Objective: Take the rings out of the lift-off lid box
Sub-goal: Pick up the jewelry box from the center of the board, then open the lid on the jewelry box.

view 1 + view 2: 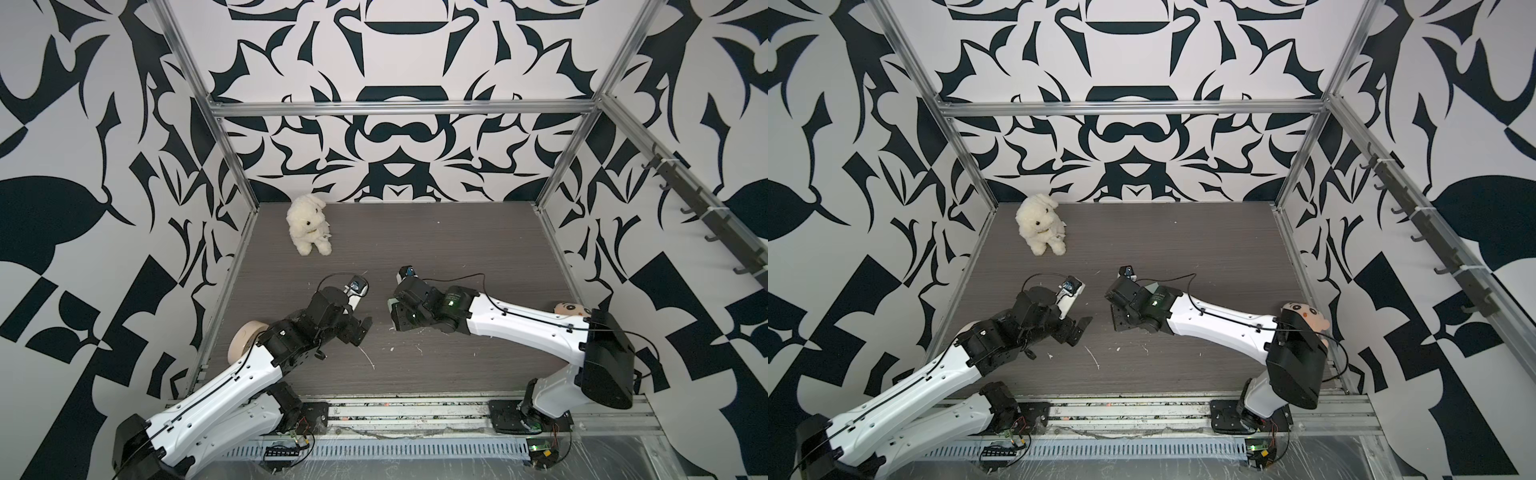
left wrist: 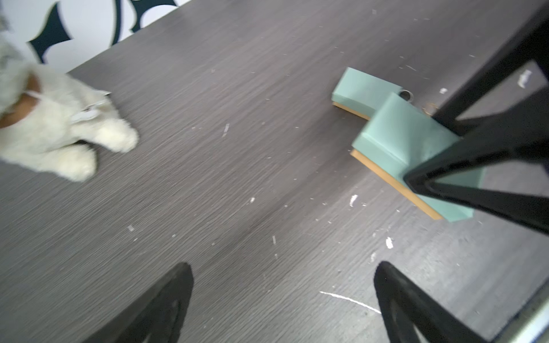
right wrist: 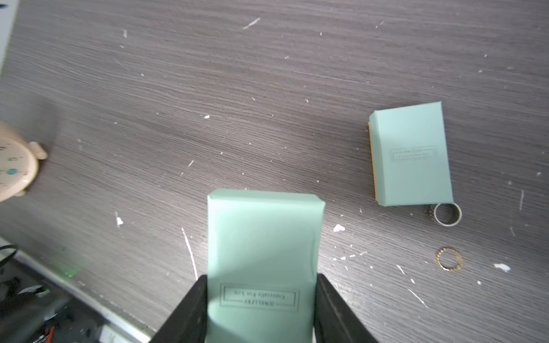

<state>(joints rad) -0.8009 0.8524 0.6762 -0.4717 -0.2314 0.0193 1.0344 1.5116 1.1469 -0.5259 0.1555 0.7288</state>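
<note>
Lying on the table (image 3: 208, 89), the grey ring (image 3: 446, 214) sits just beside a corner of a lidded mint box (image 3: 411, 154), with the gold ring (image 3: 449, 259) near it. The right gripper (image 3: 261, 277) pinches a second box (image 3: 261, 237) by its long sides. The left gripper (image 2: 283, 267) hangs spread wide and empty.
</note>
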